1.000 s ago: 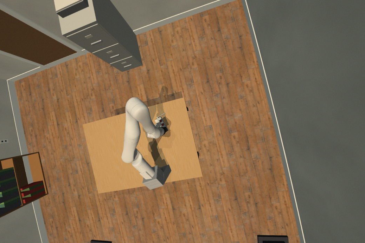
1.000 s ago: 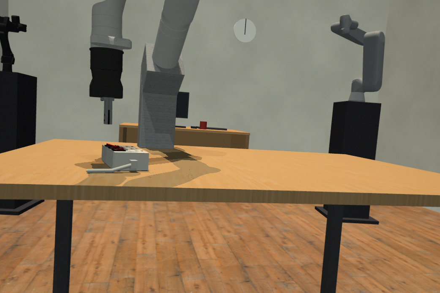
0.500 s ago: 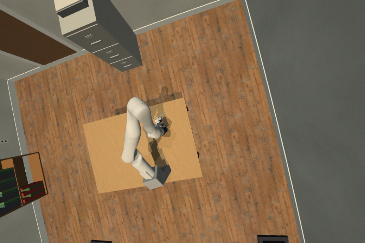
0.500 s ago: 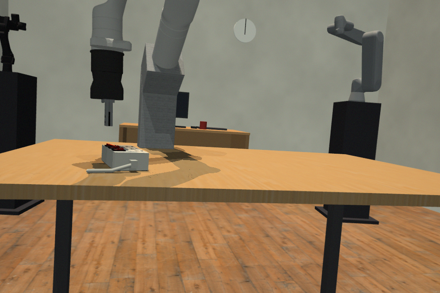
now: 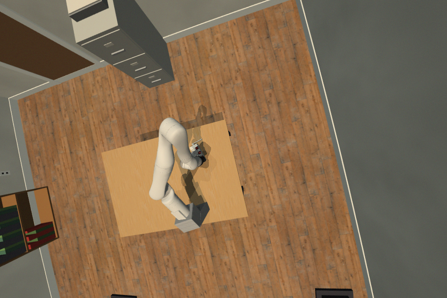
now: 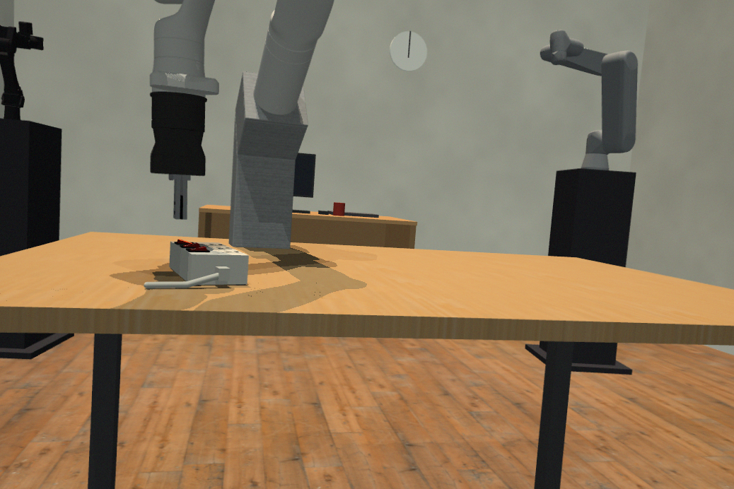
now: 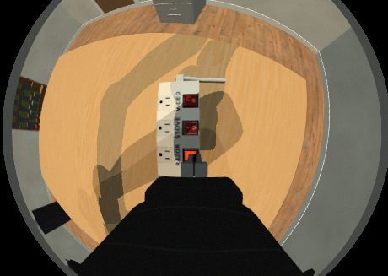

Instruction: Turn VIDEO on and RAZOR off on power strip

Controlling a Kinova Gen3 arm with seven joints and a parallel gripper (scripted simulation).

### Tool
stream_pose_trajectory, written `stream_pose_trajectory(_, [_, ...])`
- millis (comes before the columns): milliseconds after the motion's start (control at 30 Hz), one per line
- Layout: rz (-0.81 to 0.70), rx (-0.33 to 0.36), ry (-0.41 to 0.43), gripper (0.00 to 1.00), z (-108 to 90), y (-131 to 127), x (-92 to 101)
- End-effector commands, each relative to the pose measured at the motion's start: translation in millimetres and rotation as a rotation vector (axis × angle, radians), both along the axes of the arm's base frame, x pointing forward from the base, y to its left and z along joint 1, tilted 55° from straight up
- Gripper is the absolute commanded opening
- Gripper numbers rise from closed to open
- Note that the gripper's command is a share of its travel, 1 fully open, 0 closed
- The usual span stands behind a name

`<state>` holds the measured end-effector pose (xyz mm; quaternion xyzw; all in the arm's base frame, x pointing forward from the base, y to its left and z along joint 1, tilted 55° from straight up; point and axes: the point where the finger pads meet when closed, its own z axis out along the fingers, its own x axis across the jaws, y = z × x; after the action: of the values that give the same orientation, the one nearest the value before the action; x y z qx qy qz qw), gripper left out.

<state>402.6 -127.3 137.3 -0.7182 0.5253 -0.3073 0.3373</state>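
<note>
A white power strip [image 6: 208,262] lies flat on the wooden table, the right way up, with a short grey cord [image 6: 175,282] at one end. In the wrist view the power strip [image 7: 180,127] shows three red rocker switches in a row. The far one [image 7: 191,100] and the middle one [image 7: 191,128] look dark red. The nearest one [image 7: 190,153] glows bright orange-red. The labels beside them read VIDEO, STOVE and RAZOR, from far to near. My gripper [image 6: 178,214] is shut and empty, pointing straight down a little above the strip. In the wrist view its fingertips [image 7: 192,164] hang over the nearest switch. The strip also shows from above [image 5: 197,150].
The arm's grey base block [image 6: 264,172] stands on the table just behind the strip. Another desk [image 6: 307,225] with a red object stands behind the table. A second robot arm [image 6: 601,97] on a black pedestal stands at the right.
</note>
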Motion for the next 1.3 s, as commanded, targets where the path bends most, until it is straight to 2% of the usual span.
stream_pose_trajectory(0, [0.007, -0.005, -0.006, 0.0, -2.3, 2, 6.5])
stream_pose_trajectory(567, [0.007, -0.005, -0.006, 0.0, -11.9, 5, 19.2])
stream_pose_trajectory(1267, [0.007, -0.005, -0.006, 0.0, -13.6, 6, 21.5])
